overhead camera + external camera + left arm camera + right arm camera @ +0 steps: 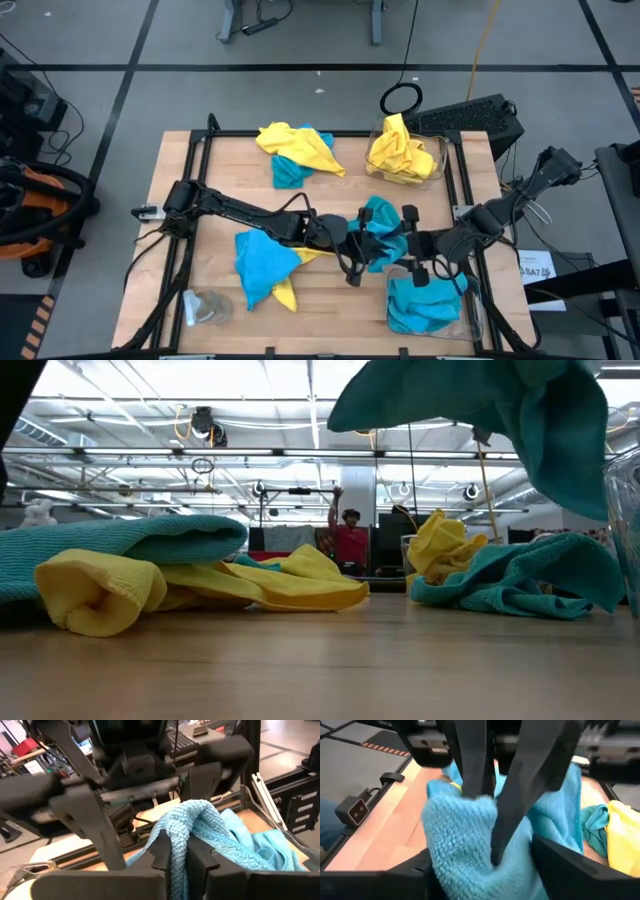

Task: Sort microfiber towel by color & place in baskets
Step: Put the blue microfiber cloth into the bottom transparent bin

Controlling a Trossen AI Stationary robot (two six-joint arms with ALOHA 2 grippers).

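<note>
A light wooden table (200, 195) with a black frame carries everything. At upper centre lies a heap of yellow and blue towels (296, 152). At upper right stands a clear bin (434, 165) with yellow cloth in it. At lower left lies another blue and yellow heap (262, 266), with a small clear round object (205, 308) beside it. At lower right stands a second bin (473, 318) with blue cloth in it.

This is a robotics lab or industrial workshop hall. The pale wooden butcher-block desk (225, 180) stands in a black metal frame on a grey concrete floor (300, 90) marked with dark tape lines. A black box stands beyond the desk's far edge. Behind, white ceiling trusses with hanging cables (300, 450) span an open hall where a person in red (350, 540) stands
</note>
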